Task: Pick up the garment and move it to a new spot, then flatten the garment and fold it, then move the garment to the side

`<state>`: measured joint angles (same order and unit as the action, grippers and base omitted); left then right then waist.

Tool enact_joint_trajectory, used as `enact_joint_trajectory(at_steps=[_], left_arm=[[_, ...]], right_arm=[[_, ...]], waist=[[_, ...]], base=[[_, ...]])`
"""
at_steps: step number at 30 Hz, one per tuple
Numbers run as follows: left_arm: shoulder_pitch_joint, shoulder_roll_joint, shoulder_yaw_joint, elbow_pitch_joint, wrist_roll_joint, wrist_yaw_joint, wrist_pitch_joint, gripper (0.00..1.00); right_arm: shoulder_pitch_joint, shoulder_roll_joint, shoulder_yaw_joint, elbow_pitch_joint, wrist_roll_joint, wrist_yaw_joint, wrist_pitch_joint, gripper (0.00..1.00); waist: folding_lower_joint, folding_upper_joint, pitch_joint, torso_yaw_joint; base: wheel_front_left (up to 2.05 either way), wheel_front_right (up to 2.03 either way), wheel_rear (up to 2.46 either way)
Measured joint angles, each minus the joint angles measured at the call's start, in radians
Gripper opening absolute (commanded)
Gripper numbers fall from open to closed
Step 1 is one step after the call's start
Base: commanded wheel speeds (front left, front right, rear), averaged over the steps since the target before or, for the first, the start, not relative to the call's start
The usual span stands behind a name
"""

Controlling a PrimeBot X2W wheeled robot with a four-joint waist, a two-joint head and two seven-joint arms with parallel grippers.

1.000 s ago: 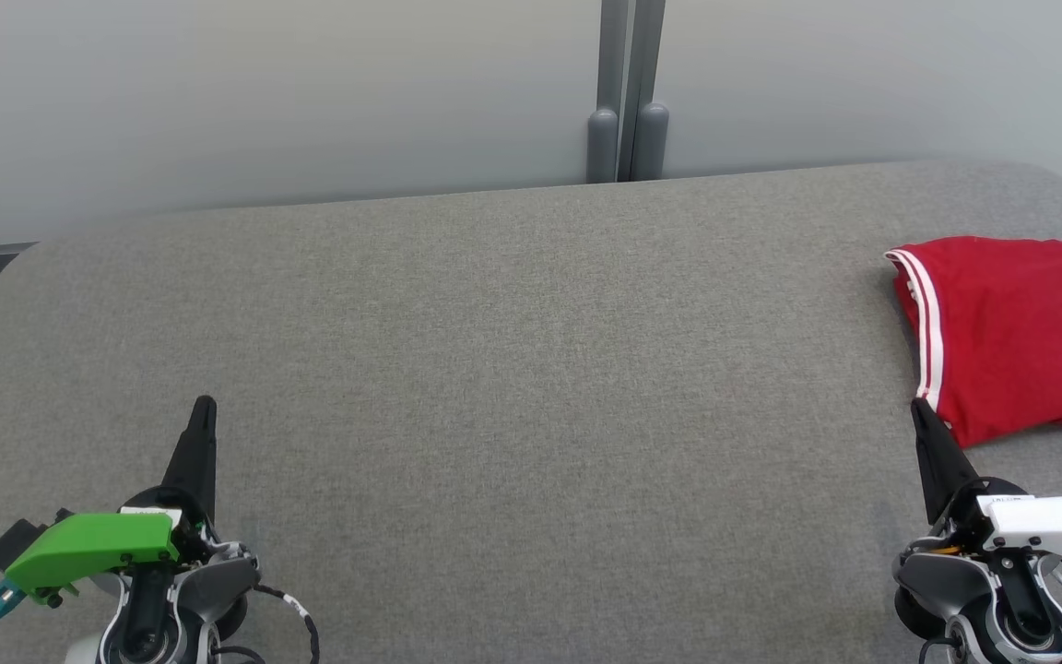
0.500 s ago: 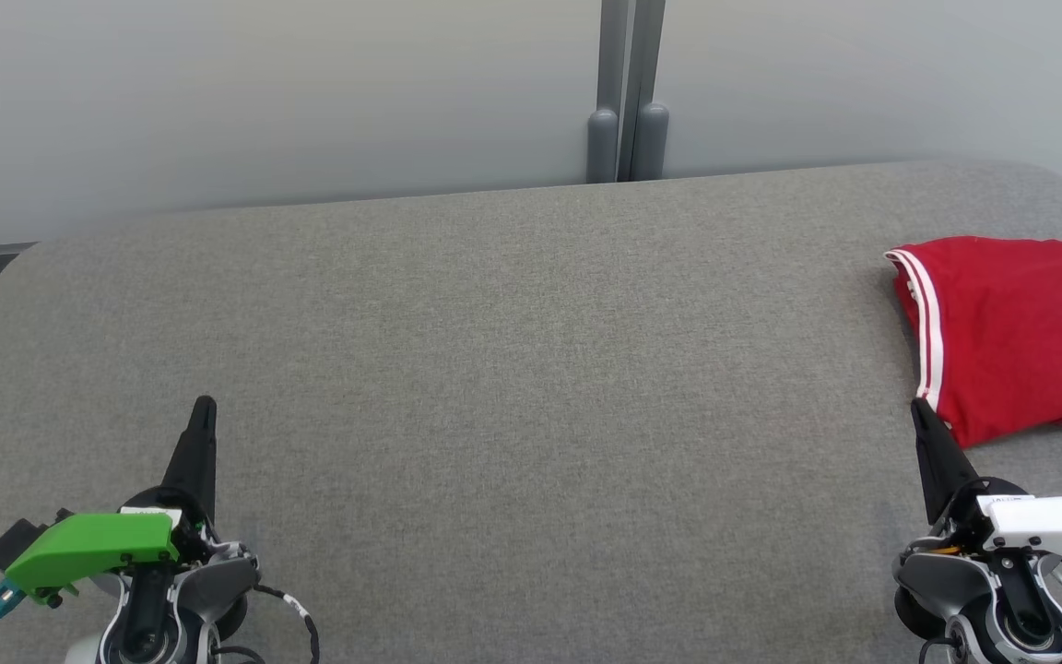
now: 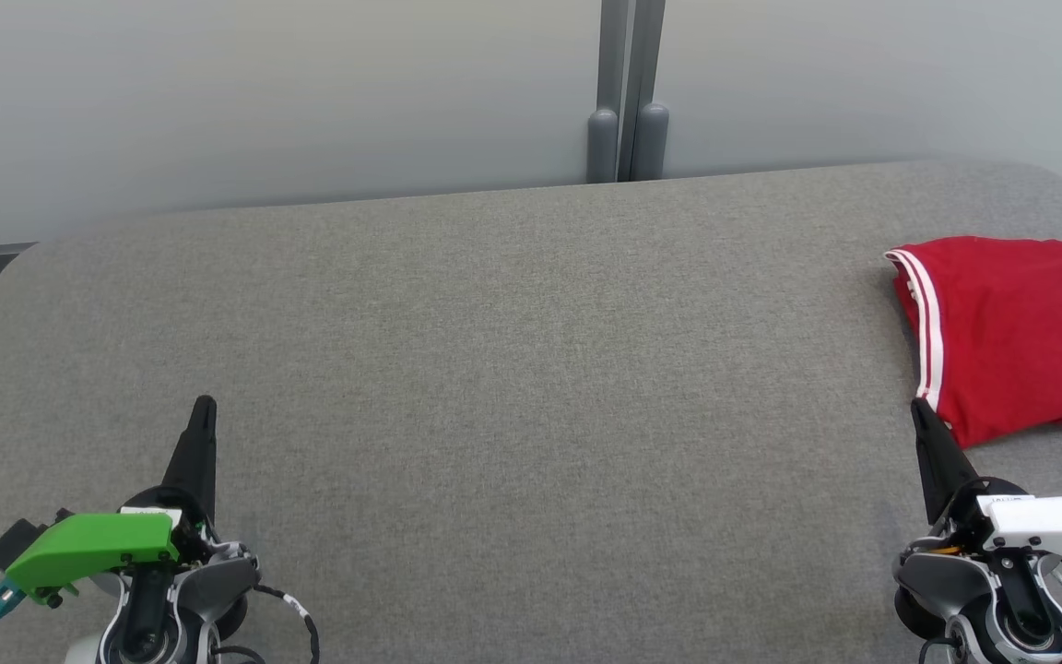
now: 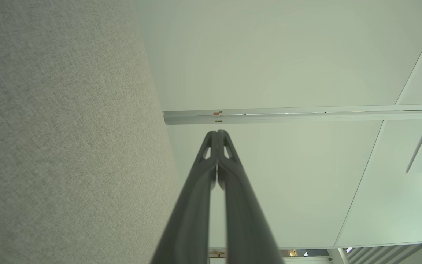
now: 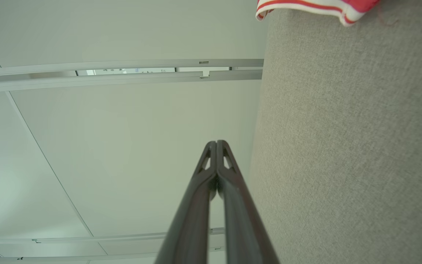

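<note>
Nothing is changing over the last second: both arms are sitting exactly where they were, and the red garment (image 3: 1020, 332) is lying unmoved. So no step is advancing, and I am reading this as a pause, not a reach. The left gripper (image 3: 204, 406) is resting at 7 o'clock in the head view with its two dark fingers pressed together on nothing; the right gripper (image 3: 916, 406) is waiting at 5 o'clock, likewise closed and empty, its tip just beside the garment's near corner. The garment (white stripes are running along its left hem) is lying at 3 o'clock, partly running off the frame's right edge. It is looking fairly flat and compact, though whether it is already folded I cannot tell. The grey fabric surface (image 3: 531, 369) is spreading wide and bare from 9 o'clock to the centre; behind it pale wall panels (image 3: 264, 92) are meeting at a grey post (image 3: 625, 92) at 12 o'clock.
</note>
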<state>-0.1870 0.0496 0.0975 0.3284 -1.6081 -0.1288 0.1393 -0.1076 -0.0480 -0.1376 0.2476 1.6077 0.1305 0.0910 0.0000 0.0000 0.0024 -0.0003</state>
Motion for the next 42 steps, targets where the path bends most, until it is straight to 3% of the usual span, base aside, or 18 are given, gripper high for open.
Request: enact_joint_trajectory(at_steps=[42], left_arm=[[0.000, 0.000, 0.000, 0.000, 0.000, 0.000, 0.000, 0.00]], right_arm=[[0.000, 0.000, 0.000, 0.000, 0.000, 0.000, 0.000, 0.00]], waist=[[0.0000, 0.0000, 0.000, 0.000]], base=[[0.00, 0.00, 0.00]])
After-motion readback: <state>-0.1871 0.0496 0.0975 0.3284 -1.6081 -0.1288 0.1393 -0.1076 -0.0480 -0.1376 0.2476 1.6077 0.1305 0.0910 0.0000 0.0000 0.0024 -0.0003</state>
